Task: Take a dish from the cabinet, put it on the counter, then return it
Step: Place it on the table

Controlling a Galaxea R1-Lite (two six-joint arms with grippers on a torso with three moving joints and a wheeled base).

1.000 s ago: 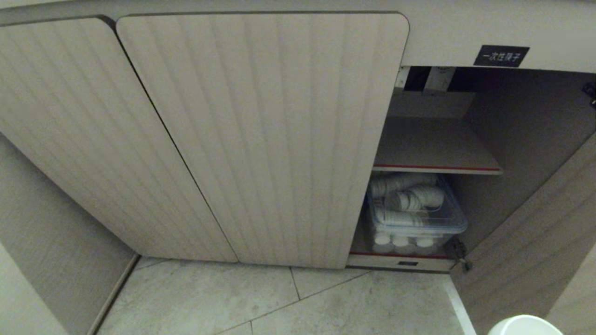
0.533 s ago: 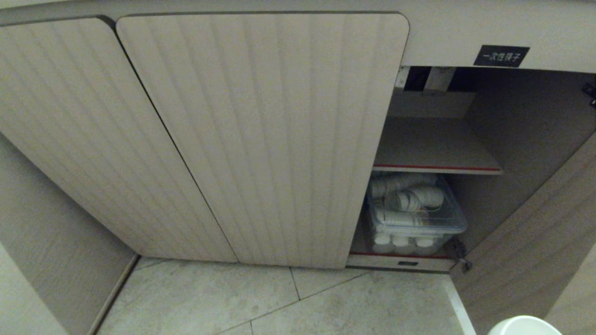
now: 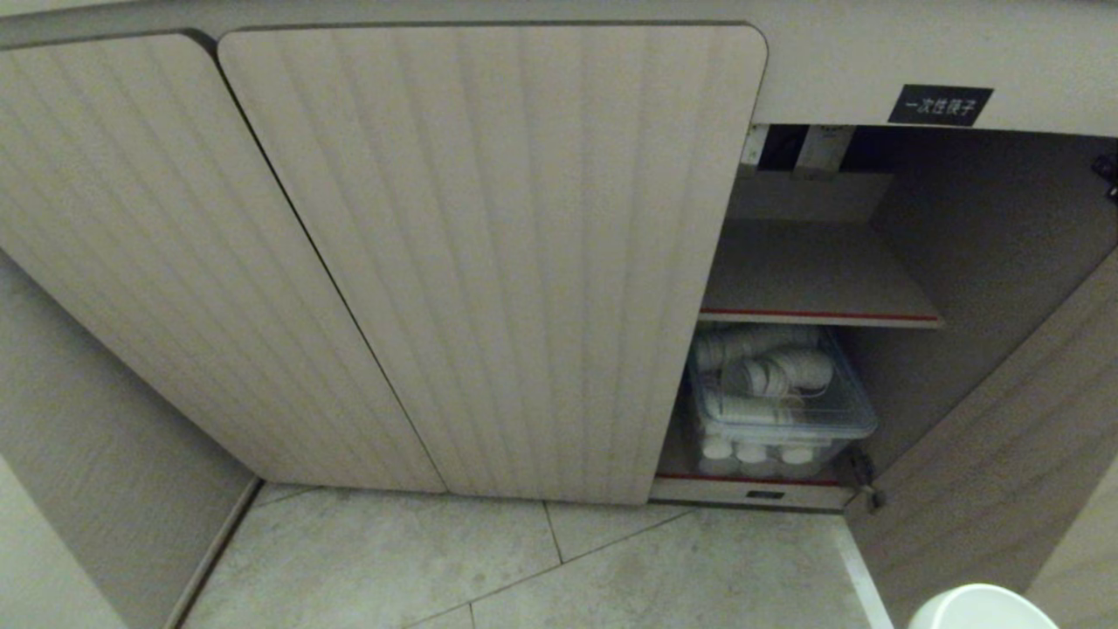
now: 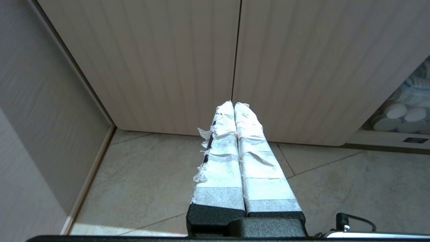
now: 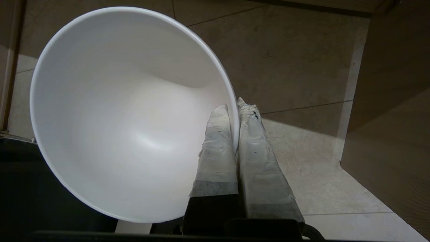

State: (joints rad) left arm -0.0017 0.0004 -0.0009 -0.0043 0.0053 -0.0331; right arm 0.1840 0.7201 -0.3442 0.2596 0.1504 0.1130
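The dish point(image 5: 127, 114), a plain white bowl, fills much of the right wrist view, low above the tiled floor. My right gripper point(image 5: 234, 105) is shut on the dish's rim, one taped finger inside the wall and one outside. In the head view only the top of the dish point(image 3: 983, 609) shows, at the bottom right corner. The cabinet point(image 3: 489, 262) stands in front, its right door swung open onto a bare grey shelf point(image 3: 812, 275) with a red front edge. My left gripper point(image 4: 233, 103) hangs shut and empty before the closed doors point(image 4: 188, 64). The counter is out of view.
A clear plastic box of stacked white paper cups point(image 3: 773, 397) sits on the cabinet's bottom shelf. The open door panel point(image 3: 996, 463) stands at the right, close to the dish. A black label point(image 3: 940, 105) sits above the opening. A side wall point(image 3: 79, 454) closes the left.
The dish's rim has crept slightly higher in the head view's bottom right corner. Everything else is as before.
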